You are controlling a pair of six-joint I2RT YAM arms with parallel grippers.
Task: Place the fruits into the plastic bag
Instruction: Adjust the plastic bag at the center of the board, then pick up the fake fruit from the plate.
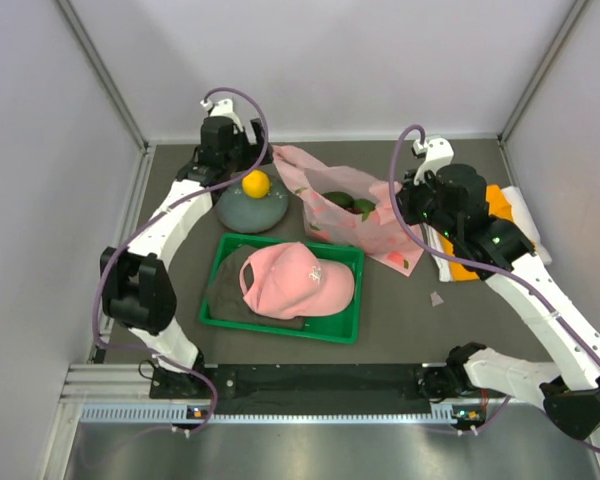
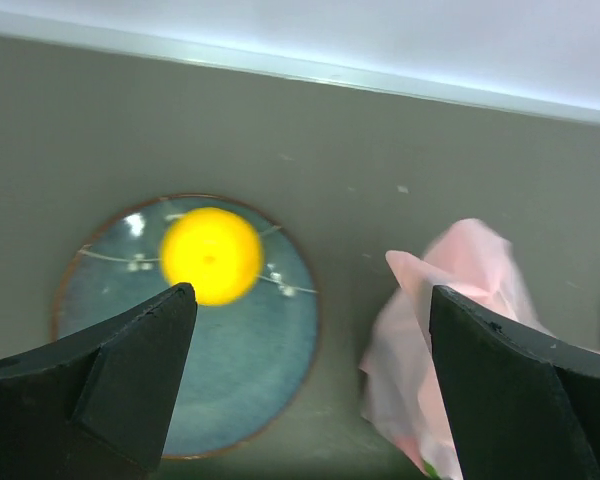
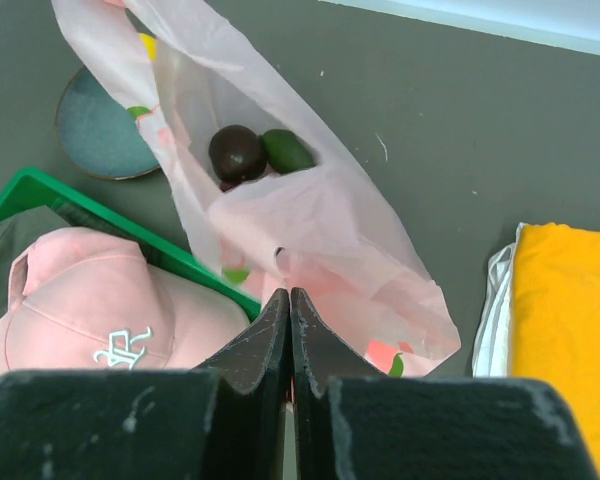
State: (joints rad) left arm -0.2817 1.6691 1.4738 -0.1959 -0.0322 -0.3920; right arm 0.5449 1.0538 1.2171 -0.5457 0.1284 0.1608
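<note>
My left gripper (image 2: 310, 295) is hanging wide apart over the yellow citrus (image 2: 211, 255), which is sitting at 12 o'clock on the blue plate (image 2: 230, 380). My right gripper (image 3: 288, 295) is pinching the plastic bag (image 3: 320, 220) at the plate's 3 o'clock, with an avocado (image 3: 287, 150) and a brown fruit (image 3: 237, 152) inside.

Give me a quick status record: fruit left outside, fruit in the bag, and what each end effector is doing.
outside bag: yellow citrus, on blue plate
seen in bag: dark brown fruit and green avocado, inside plastic bag
left end effector: open, above the plate, holding nothing
right end effector: shut, pinching the bag's near edge
nearby: pink cap in green tray
</note>
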